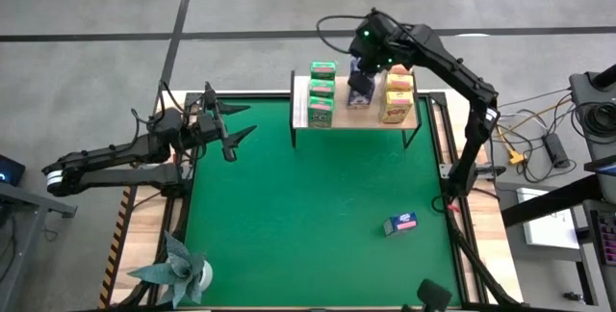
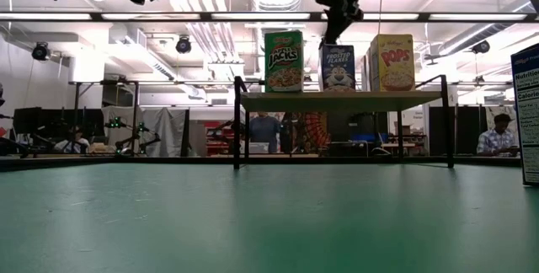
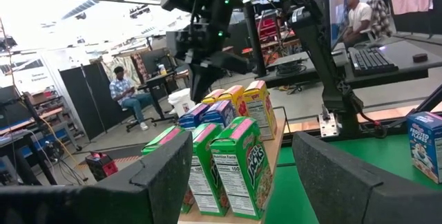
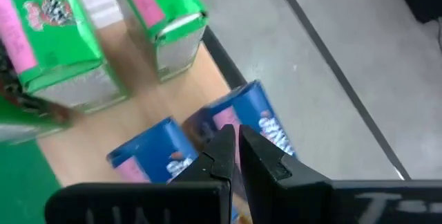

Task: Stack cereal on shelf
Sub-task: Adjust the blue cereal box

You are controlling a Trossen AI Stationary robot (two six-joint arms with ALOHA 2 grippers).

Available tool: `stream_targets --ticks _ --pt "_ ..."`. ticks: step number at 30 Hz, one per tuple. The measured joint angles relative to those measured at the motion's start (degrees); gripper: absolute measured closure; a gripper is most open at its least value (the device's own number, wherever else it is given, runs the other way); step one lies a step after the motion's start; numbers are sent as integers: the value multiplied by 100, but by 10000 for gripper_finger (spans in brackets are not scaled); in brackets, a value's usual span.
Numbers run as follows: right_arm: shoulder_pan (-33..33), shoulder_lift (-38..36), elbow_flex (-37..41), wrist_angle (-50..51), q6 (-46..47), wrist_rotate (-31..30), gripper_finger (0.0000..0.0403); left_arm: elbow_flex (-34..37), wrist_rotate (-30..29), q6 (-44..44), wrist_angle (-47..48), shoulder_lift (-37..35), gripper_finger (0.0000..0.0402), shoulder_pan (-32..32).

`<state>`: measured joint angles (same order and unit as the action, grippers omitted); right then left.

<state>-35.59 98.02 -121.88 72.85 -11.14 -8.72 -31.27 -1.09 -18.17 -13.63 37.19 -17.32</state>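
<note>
Cereal fills most of the shelf (image 1: pixel 404 119): green boxes (image 1: pixel 321 92) in a row at one end, yellow boxes (image 1: pixel 397 95) with pink tops at the other, and two blue boxes (image 1: pixel 360 91) between them, all upright with printed fronts facing across the mat. A third blue box (image 1: pixel 399 223) stands upright on the green mat (image 1: pixel 308 216), well apart from the shelf and from both grippers.

The right gripper (image 4: pixel 235 148) hangs just above the blue pair with its fingers pressed together and nothing between them — the blue tops sit directly under the fingertips, the green row off to one side. Behind the blue boxes the plank's edge drops straight to grey floor.

The left gripper (image 1: pixel 229 131) waits at the mat's edge, fingers spread wide and empty, looking toward the green end of the shelf. Open mat lies between it and the shelf legs.

A folded teal paper plant (image 1: pixel 176 269) stands at the mat's near corner, far from either gripper
</note>
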Motion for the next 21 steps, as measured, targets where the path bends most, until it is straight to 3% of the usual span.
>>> stream_targets --ticks 21 --pt "-99 2 472 -584 -219 21 390 0 -2 -60 0 2 168 0"
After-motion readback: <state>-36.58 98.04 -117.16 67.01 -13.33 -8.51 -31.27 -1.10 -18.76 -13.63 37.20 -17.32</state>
